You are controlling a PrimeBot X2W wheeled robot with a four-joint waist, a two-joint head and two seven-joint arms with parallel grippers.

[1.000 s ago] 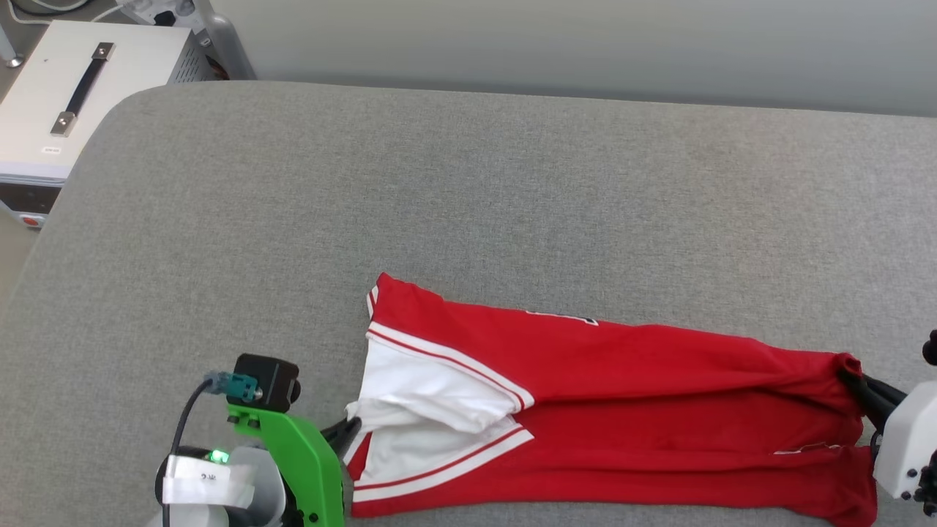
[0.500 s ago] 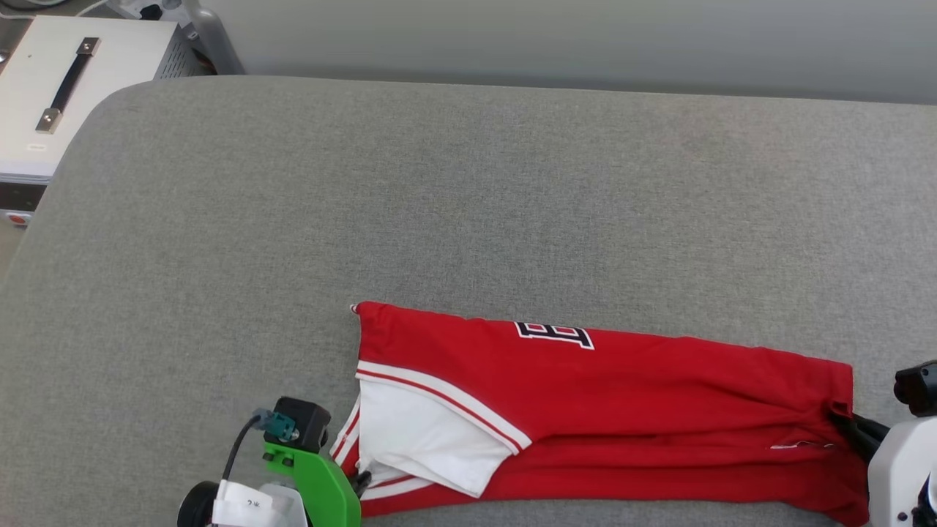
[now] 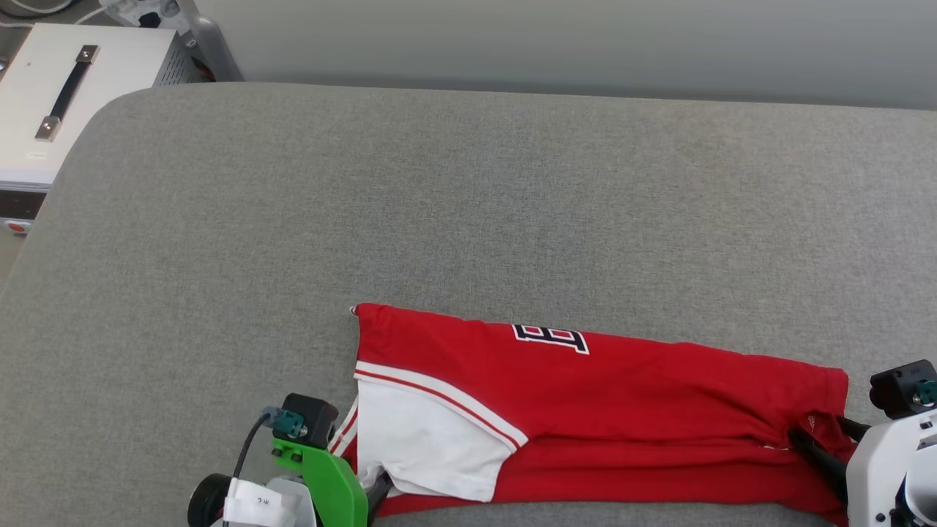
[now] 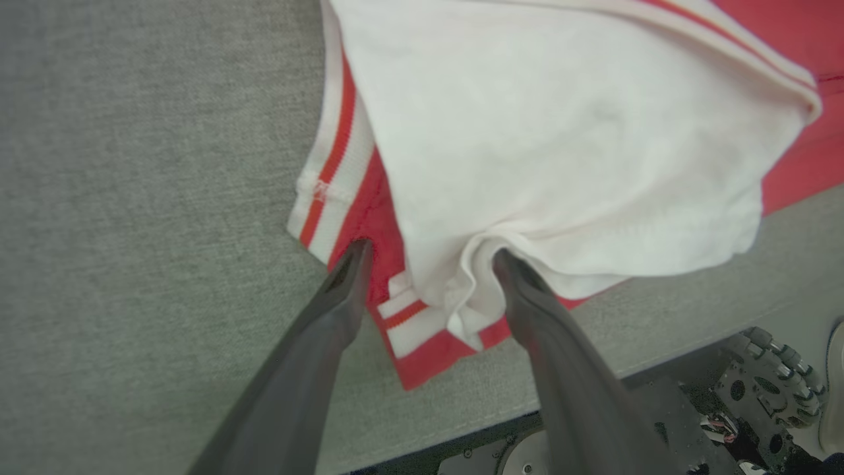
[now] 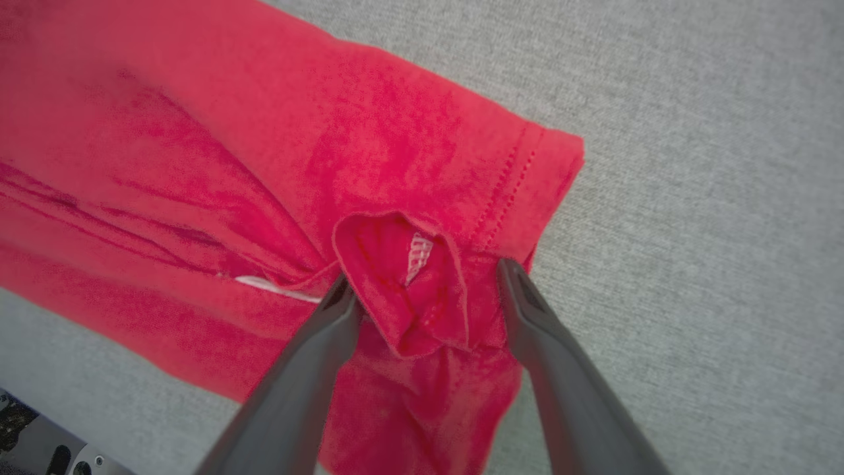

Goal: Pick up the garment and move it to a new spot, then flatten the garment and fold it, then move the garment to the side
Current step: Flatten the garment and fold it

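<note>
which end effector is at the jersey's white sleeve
The left end effector: its open jaws straddle the bunched edge of the white sleeve. The right end effector straddles a plain red fold of the garment.

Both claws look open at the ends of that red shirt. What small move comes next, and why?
Probably draw both grippers back off the garment. The left gripper stands open around a bunched white sleeve edge, the right gripper around a puckered red hem corner; neither pinches it. Clearing them without dragging cloth seems wise before flattening.
</note>
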